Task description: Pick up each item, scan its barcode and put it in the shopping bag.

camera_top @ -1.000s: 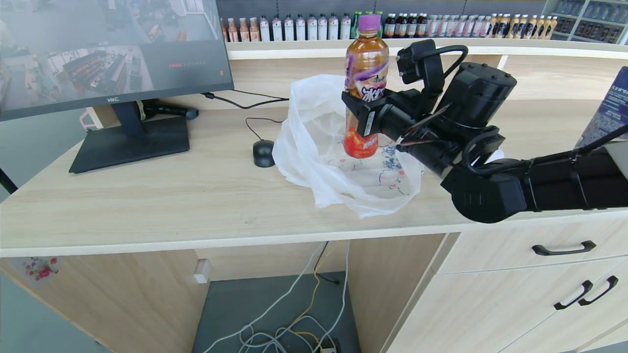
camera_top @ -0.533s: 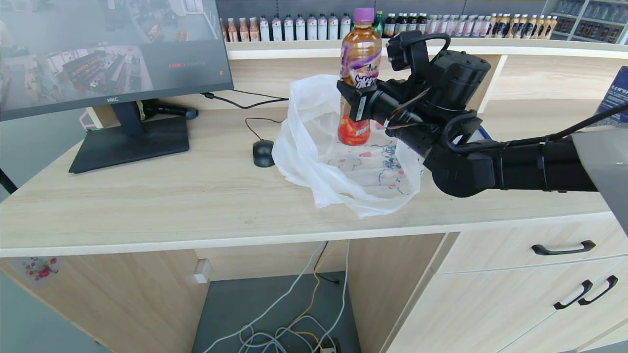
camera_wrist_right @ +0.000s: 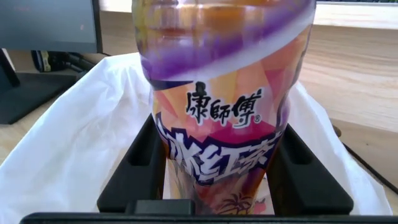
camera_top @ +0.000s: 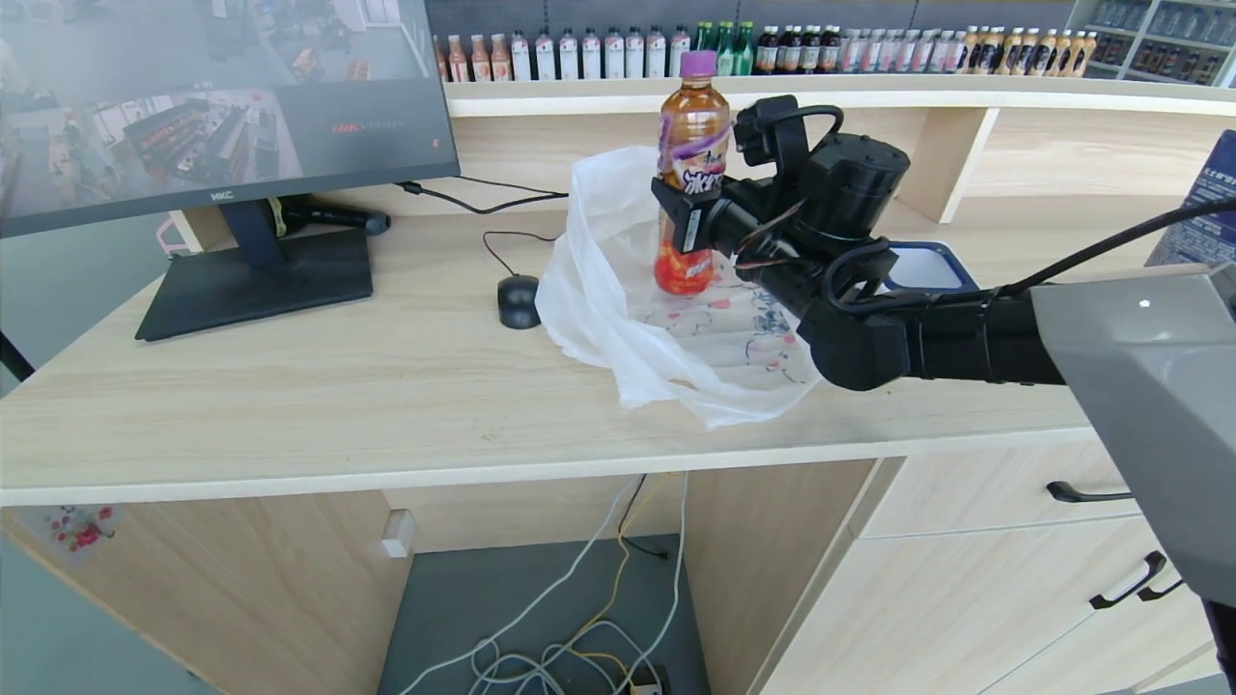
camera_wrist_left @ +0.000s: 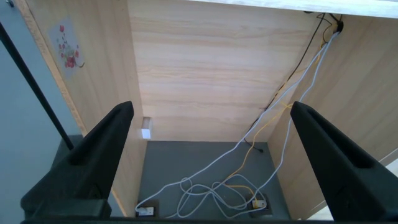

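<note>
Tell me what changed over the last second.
The right gripper, shut on the bottle, carried it forward and slightly to the robot's left, farther over the shopping bag; the bottle stayed upright. Shopping bag, mouse and monitor kept their places.

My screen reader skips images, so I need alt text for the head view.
The right gripper holds an upright orange drink bottle with a purple cap over the white shopping bag on a wooden counter. A monitor and a mouse sit to the bag's left; rows of bottles line the shelf behind.
</note>
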